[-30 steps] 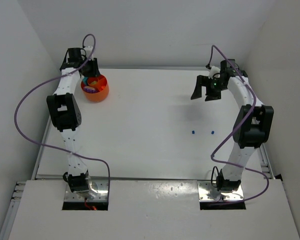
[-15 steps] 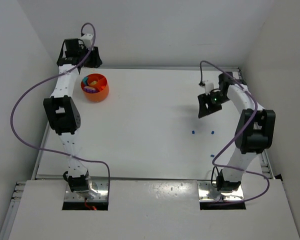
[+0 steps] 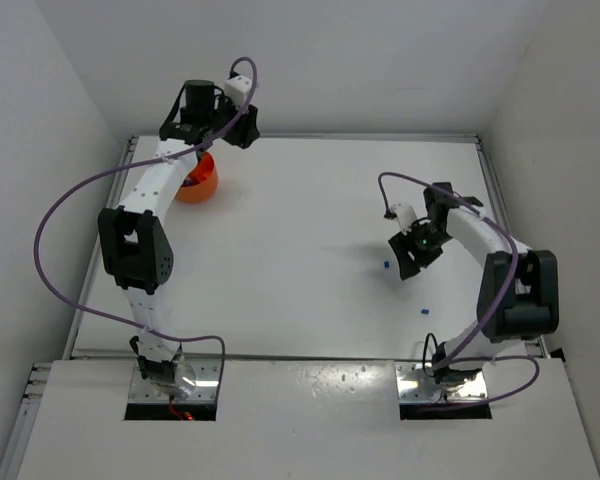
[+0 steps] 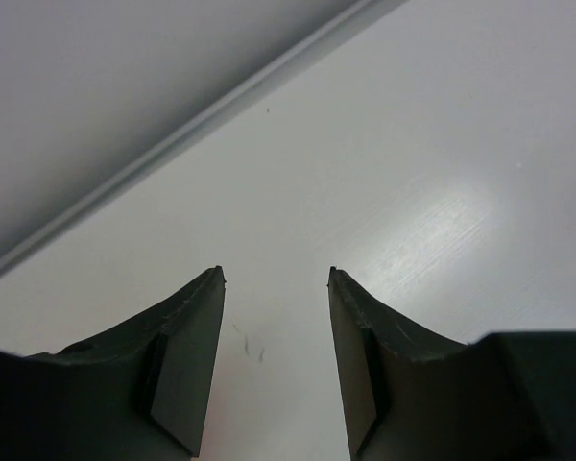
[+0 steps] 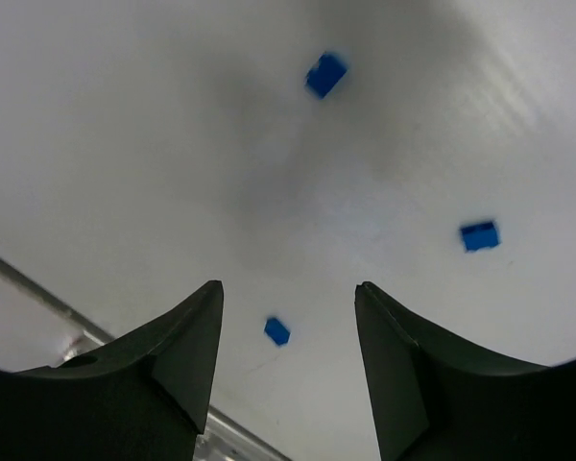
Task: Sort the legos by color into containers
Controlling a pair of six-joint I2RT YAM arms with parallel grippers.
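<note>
Three small blue legos lie on the white table in the right wrist view: one far [image 5: 325, 73], one to the right [image 5: 479, 235], and one [image 5: 276, 330] between my finger tips. From above, two show [image 3: 387, 265] [image 3: 423, 311]; the third is hidden under my right gripper [image 3: 412, 258] [image 5: 288, 284], which hangs open and empty over them. The orange bowl [image 3: 205, 182] sits at the back left with colored bricks inside, partly hidden by my left arm. My left gripper [image 3: 242, 126] [image 4: 275, 271] is open and empty, above the table right of the bowl.
The table's back rail [image 4: 173, 144] runs just beyond the left gripper, with the white wall behind it. A metal side rail [image 5: 38, 288] shows near the right gripper. Purple cables [image 3: 60, 210] loop beside both arms.
The left gripper swung from beside the bowl to the right along the back edge. The right gripper came down and toward the near side, over the blue legos.
</note>
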